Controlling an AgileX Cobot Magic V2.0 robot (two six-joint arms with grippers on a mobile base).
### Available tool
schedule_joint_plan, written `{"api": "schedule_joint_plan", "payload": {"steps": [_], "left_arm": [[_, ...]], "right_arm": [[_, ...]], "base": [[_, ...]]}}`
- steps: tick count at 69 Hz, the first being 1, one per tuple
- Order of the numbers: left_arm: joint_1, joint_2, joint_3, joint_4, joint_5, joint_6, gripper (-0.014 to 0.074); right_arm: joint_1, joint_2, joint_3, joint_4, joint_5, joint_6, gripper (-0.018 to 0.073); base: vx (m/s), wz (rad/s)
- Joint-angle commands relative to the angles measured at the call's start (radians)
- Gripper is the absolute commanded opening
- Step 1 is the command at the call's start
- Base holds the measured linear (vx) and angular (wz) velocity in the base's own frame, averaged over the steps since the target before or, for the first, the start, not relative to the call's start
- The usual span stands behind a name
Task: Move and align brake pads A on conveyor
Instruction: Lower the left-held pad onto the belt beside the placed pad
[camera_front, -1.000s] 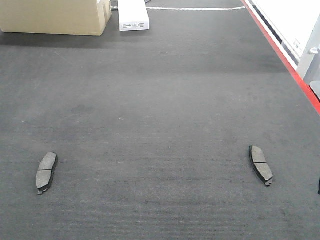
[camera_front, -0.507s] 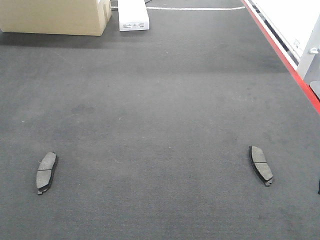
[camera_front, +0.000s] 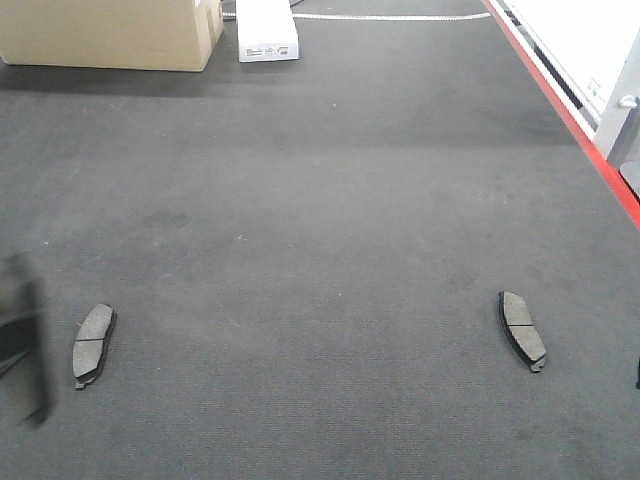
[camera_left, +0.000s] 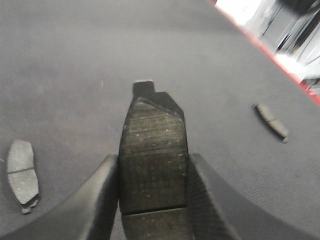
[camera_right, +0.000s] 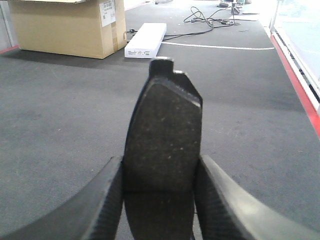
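The left fingers (camera_left: 102, 200) are clamped on a brake pad (camera_left: 152, 150), its grey face up and its tabbed end pointing away. The right fingers (camera_right: 107, 200) likewise grip a second pad (camera_right: 162, 145), held upright between them. Two more pads lie flat on the conveyor (camera_front: 320, 230), well apart: one near the left edge (camera_front: 93, 343), one toward the right (camera_front: 522, 329). A blurred dark arm (camera_front: 22, 340) shows beside the left pad. At the belt's far end sit a cardboard box (camera_front: 110, 32) and a white box (camera_front: 267, 30).
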Motion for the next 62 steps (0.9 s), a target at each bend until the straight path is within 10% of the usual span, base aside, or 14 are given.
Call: {"api": "schedule_joint_plan", "payload": {"steps": [1, 43, 62], "left_arm": [[-0.003, 0.158, -0.103, -0.001, -0.081, -0.02, 0.0004], [-0.003, 0.954, -0.355, 0.002, -0.113, -0.068, 0.0068], [0.0, 1.093, -0.423, 0.005, -0.113, -0.094, 0.0282]], "right_arm": [[-0.007, 0.008, -0.026, 0.005, -0.093, -0.007, -0.0005], [-0.007, 0.008, -0.026, 0.005, -0.093, -0.007, -0.0005], [-0.007, 0.008, -0.026, 0.005, -0.093, -0.007, -0.0005]], "base": [[0.0, 0.0], [0.0, 0.0], [0.0, 0.0]]}}
